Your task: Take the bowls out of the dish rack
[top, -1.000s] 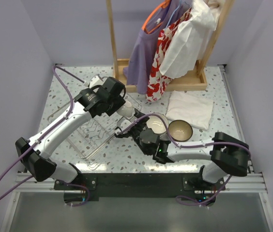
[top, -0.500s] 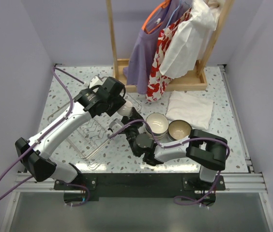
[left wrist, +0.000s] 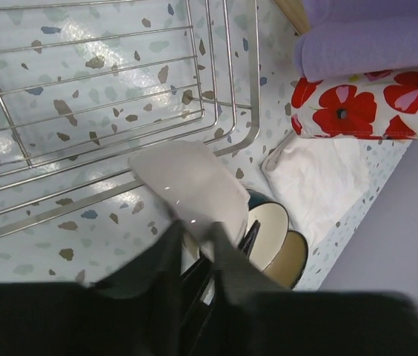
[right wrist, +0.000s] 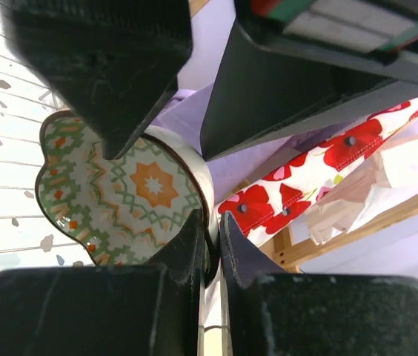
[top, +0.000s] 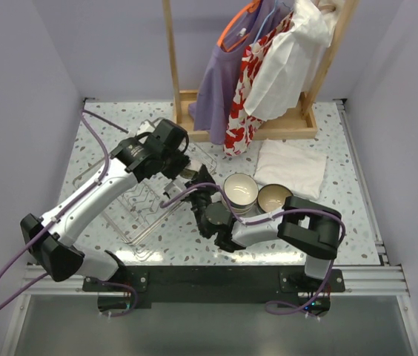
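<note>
Left wrist view sets the left pincer (left wrist: 196,230) at the bottom of the frame. Its two matte black fingers are clenched on the rim of the patterned bowl (left wrist: 190,185), whose glossy, pale, rounded outer wall stands on edge just beyond the tips. From the opposite side, the right pincer (right wrist: 213,222) is likewise clamped on that bowl's rim, one finger inside and one outside. Directly ahead of those fingers the bowl's inner face shows a cream glaze with green zigzag bands around an orange star, inside a lobed outline. The broad black fingers of the left pincer bite the far rim above it. Just past the left pincer's tips and to their right, two more bowls sit side by side on the speckled terrazzo table (left wrist: 83,222). One is a teal-banded bowl (left wrist: 267,221) with a smooth cream inside, and the other is a beige bowl (left wrist: 292,256) touching or almost touching it. Ahead and to the left lies the dish rack (left wrist: 120,89), made of thin shiny silver wire in straight parallel bars, and its rim wire passes behind the held bowl. Farther out on the right lies a soft folded white cloth (left wrist: 320,178). Farthest from the pincers are a red poppy-print fabric (left wrist: 357,107) and a purple garment (left wrist: 372,44).
</note>
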